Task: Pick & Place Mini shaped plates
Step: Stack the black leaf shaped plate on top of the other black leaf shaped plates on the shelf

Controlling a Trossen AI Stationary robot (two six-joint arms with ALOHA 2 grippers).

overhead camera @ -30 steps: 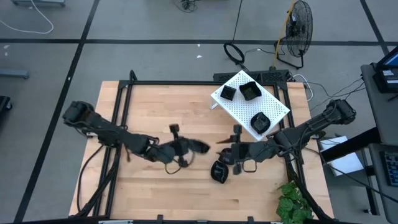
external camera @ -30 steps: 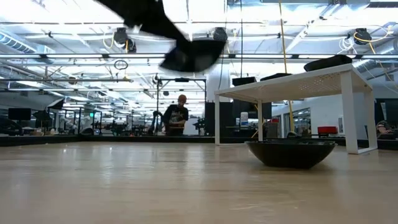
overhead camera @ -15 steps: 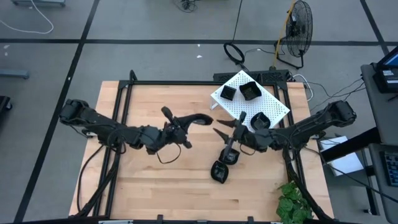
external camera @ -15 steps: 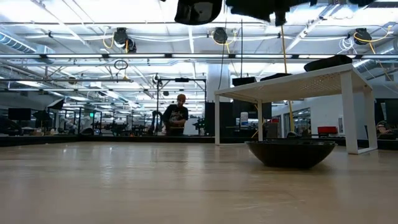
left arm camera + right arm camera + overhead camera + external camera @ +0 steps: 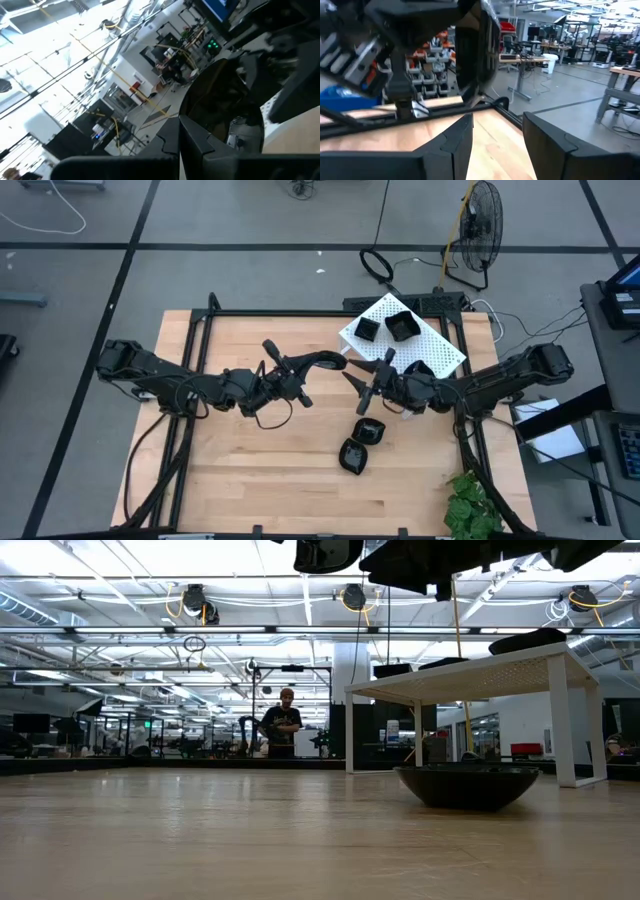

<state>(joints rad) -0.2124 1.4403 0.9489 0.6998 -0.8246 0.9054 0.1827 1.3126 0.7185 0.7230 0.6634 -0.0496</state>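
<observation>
Left pincer (image 5: 318, 363) clamped on mini plate (image 5: 322, 360) rim, frame centre; right pincer (image 5: 352, 380) wide, empty, facing it. Plate glossy, stiff, light, likely slippery: grip rim.

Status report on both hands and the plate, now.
Left hand shut on plate, raised mid-table. Right hand open, facing it. Nothing between them.

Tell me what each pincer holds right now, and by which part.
The left pincer is shut on the rim of a mini plate, raised above the table. The right pincer is open, facing it, holding nothing.
</observation>
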